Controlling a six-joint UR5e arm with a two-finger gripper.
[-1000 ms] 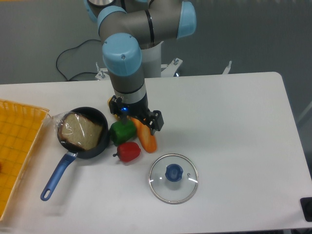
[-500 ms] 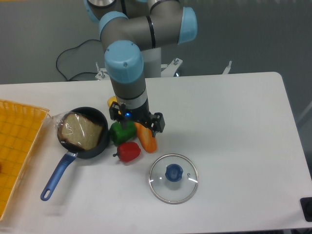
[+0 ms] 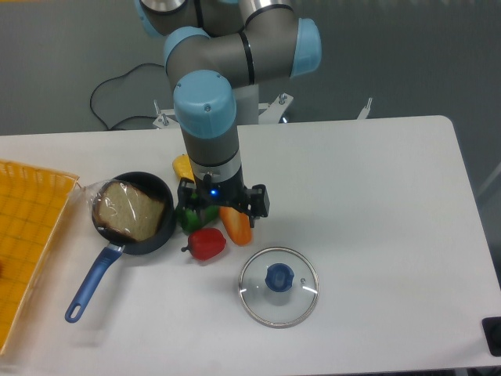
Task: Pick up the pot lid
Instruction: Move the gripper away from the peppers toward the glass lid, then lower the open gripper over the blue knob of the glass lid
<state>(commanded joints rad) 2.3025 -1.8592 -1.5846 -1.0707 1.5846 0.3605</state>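
- White, flat-topped bench, carrying the things below.
- Grey and blue jointed robot arm, reaching down over it.
- Yellow, mesh-sided basket, at the view's left edge.
- Round black pan with a blue handle, holding a brown item in clear wrap.
- Round clear pot lid with a blue knob, lying knob-up on the bench, nearer the camera than the claw.
- Dark two-finger claw, fingers spread, above an orange, elongated toy-like vegetable.
- Small, shiny red vegetable, between pan and lid.
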